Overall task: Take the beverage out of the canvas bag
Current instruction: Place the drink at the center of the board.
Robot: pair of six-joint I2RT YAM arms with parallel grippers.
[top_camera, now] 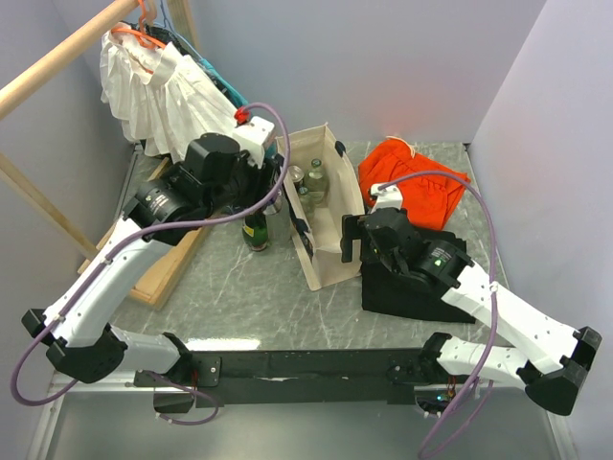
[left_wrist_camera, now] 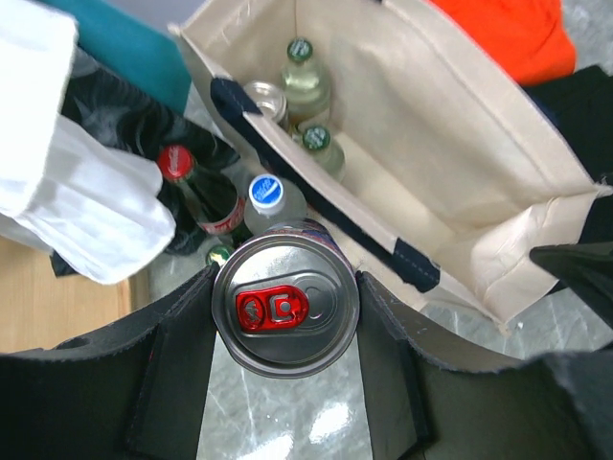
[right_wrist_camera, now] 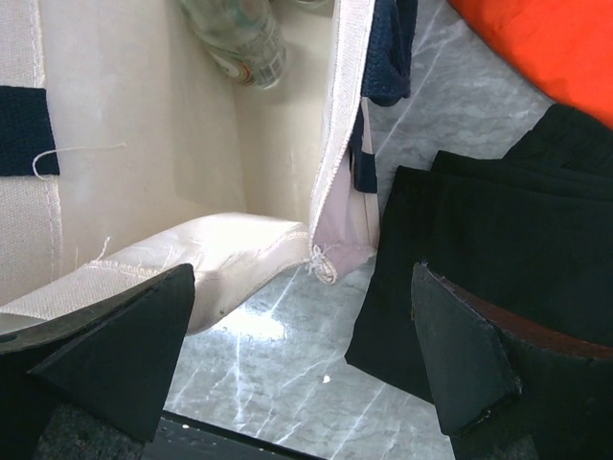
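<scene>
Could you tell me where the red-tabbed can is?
Left wrist view: the can is held in the left gripper, outside the canvas bag, by the bottles.

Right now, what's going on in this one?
The left gripper is shut on a red-tabbed can, held outside the canvas bag, beside bottles standing on the table. The right gripper sits open at the bag's near corner, gripping nothing. Two green-capped bottles and another can are inside the bag.

Pale lavender walls (top_camera: 402, 57) on all sides. Grey marble-pattern tabletop (top_camera: 249, 297) with glare near its front edge. Wooden rail (top_camera: 57, 62) upper left, wooden board (top_camera: 163, 273) at the table's left edge.
</scene>
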